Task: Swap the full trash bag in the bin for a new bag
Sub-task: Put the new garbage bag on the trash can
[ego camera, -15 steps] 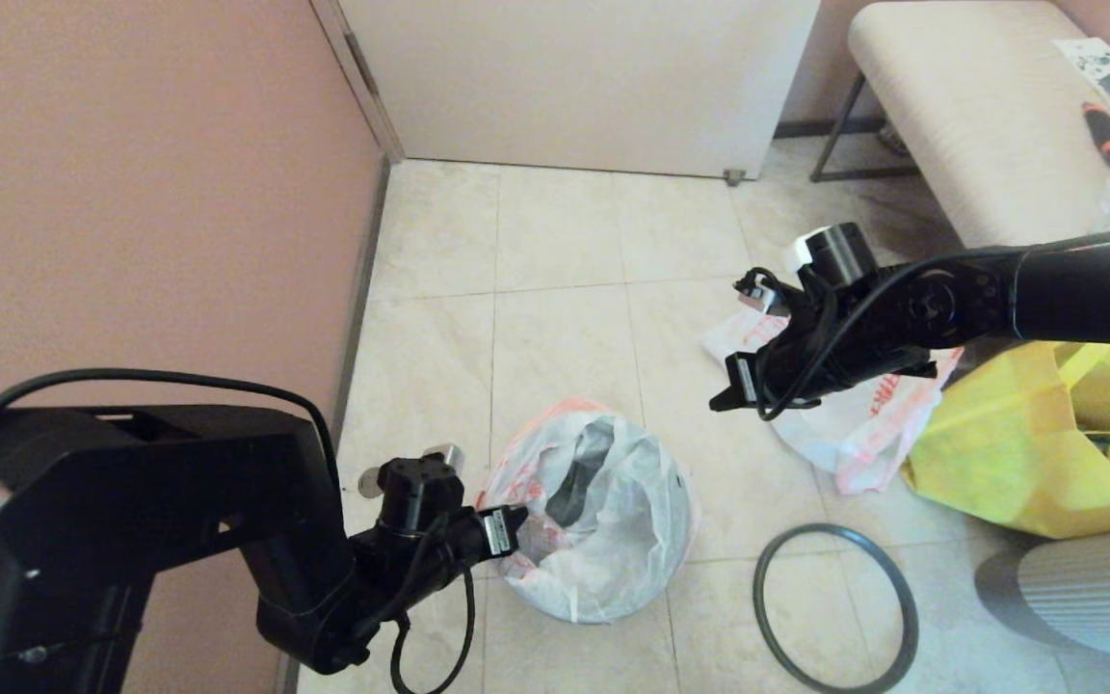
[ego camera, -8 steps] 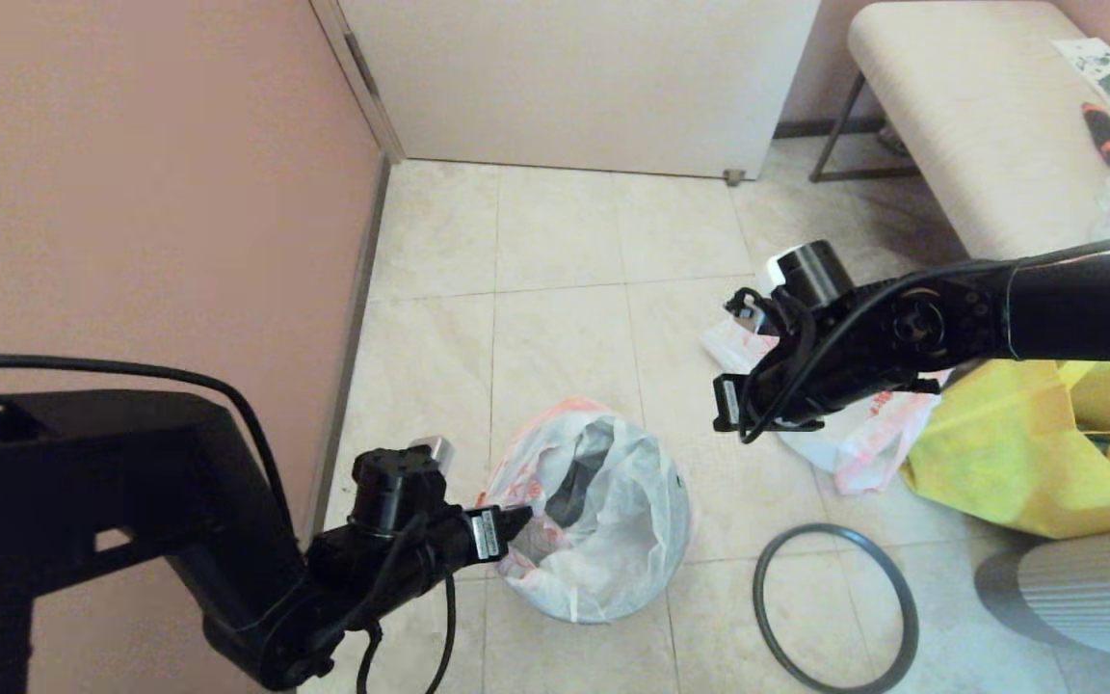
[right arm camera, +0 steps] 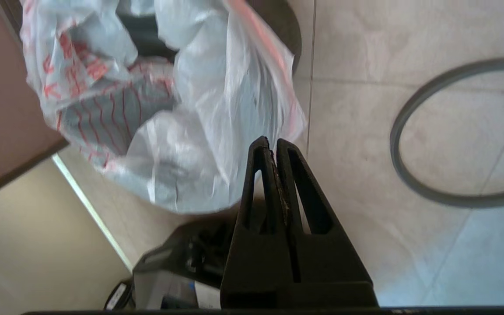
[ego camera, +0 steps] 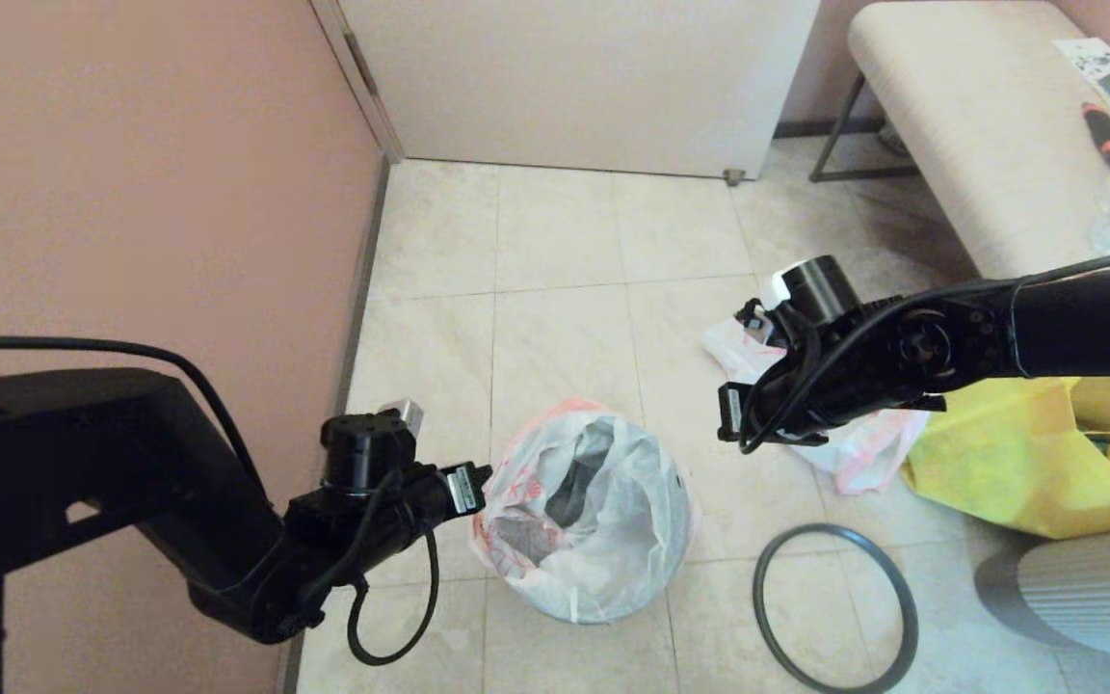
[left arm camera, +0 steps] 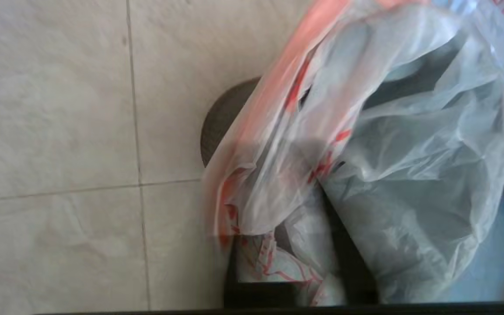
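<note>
Currently left gripper pinches new bag's left edge over bin; right gripper closed, empty, hovering right of it.

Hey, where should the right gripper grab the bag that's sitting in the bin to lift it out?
Probably the bunched pinkish edge on the new bag at its far rim, coming from above on the right gripper's side. The film stands up loose there, clear of the bin, so shut fingers must open first. The left gripper is at the opposite edge.
</note>
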Motion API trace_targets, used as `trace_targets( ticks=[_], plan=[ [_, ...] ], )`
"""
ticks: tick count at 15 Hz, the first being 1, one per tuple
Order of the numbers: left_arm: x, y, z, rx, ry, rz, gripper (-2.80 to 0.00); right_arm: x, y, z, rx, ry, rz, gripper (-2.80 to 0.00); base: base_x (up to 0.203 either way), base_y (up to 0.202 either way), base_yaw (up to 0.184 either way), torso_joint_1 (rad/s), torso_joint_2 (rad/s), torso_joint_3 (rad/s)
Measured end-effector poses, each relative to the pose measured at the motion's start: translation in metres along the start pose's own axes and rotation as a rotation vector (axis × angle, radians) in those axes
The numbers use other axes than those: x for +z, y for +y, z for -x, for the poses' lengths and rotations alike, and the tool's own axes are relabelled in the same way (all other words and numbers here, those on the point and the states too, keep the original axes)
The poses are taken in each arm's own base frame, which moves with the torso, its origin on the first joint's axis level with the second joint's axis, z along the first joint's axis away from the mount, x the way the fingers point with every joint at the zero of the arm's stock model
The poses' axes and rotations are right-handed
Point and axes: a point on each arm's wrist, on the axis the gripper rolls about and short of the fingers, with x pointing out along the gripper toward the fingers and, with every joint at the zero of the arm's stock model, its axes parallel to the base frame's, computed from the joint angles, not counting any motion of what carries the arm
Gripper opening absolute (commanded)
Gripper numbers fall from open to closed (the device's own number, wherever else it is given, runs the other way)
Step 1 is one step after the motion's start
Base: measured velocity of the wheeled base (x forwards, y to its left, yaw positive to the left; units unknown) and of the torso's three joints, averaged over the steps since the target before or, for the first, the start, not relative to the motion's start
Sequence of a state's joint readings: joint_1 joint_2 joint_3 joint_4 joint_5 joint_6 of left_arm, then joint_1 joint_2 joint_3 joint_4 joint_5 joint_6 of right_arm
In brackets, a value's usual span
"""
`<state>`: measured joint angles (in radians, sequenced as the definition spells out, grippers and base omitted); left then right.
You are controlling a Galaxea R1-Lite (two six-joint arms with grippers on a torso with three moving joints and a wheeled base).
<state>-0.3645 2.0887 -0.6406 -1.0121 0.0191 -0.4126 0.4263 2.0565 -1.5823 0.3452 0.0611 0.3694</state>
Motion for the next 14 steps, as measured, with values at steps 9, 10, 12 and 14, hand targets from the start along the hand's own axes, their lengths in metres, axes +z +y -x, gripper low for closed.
trace_targets(
  ticks=[9,10,12,14],
  plan=[
    [-0.007,0.009,-0.010,-0.018,0.046,0.010,-2.80,-0.008,-0.005,-0.024,-0.012,0.028,-0.004,-2.80,0.000,0.000,0.000,0.000,0.00,0.000],
    [-0.008,0.009,-0.010,-0.018,0.048,0.009,-2.80,-0.008,-0.005,-0.026,-0.014,0.033,-0.004,-2.80,0.000,0.000,0.000,0.000,0.00,0.000],
    [-0.010,0.010,-0.013,-0.016,0.057,0.008,-2.80,-0.010,-0.007,-0.030,-0.018,0.042,-0.007,-2.80,0.000,0.000,0.000,0.000,0.00,0.000],
    [-0.014,0.012,-0.018,-0.011,0.066,-0.001,-2.80,-0.011,-0.007,-0.034,-0.020,0.048,-0.017,-2.80,0.000,0.000,0.000,0.000,0.00,0.000]
  ],
)
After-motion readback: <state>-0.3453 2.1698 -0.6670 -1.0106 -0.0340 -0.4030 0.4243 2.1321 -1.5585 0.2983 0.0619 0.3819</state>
